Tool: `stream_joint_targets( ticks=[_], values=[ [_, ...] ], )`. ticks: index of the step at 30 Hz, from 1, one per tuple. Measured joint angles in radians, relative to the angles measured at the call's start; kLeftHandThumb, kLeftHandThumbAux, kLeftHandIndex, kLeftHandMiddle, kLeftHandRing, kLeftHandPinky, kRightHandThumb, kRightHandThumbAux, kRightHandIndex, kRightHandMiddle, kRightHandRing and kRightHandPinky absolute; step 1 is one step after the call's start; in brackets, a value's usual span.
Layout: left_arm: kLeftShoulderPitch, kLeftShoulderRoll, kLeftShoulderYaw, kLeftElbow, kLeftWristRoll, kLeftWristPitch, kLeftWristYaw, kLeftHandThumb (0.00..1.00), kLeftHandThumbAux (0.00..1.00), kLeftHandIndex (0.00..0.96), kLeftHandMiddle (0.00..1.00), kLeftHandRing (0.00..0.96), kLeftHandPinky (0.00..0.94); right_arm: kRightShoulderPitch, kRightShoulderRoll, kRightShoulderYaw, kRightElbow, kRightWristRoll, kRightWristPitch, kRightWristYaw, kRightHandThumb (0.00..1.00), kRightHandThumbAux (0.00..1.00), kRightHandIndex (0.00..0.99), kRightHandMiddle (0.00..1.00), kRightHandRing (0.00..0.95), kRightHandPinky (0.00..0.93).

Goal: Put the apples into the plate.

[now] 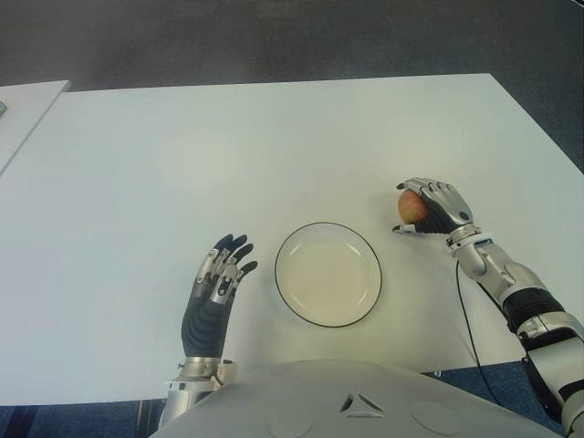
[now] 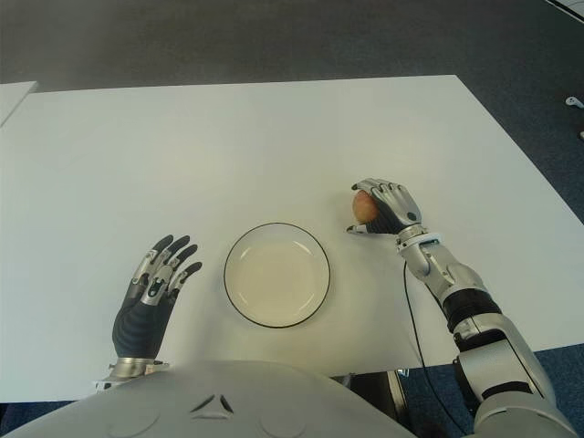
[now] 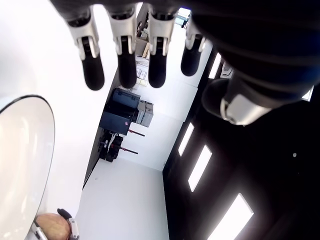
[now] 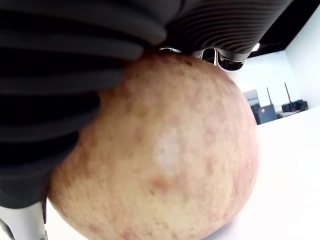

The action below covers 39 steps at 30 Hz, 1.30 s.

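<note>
Just right of the plate [image 1: 328,274], right hand [image 1: 436,208] grips apple [image 1: 411,208].

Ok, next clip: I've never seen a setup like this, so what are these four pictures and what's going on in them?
It is a humanoid robot with two fingered hands. Two pictures come from cameras in its head, looking down at a white table. The other two come from cameras on its wrists, very close to each hand. On the table lies an empty white plate with a dark rim. The right robot hand, right of the plate, is closed around an apple. The left robot hand shows left of the plate, fingers open, holding nothing.
</note>
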Motion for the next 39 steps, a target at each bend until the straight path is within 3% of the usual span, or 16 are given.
stream_joint_targets(
  ticks=[21, 39],
  values=[
    [0.005, 0.004, 0.001, -0.007, -0.019, -0.001, 0.0, 0.265, 0.519, 0.158, 0.193, 0.186, 0.227, -0.017, -0.045, -0.061, -0.092, 0.019, -0.005, 0.072, 0.735, 0.71, 0.441, 0.889, 0.876, 0.862],
    [0.005, 0.007, 0.001, -0.007, -0.052, -0.003, -0.001, 0.277, 0.529, 0.152, 0.187, 0.183, 0.229, -0.018, -0.04, -0.094, -0.142, 0.065, -0.019, 0.171, 0.74, 0.709, 0.441, 0.884, 0.875, 0.86]
  ],
)
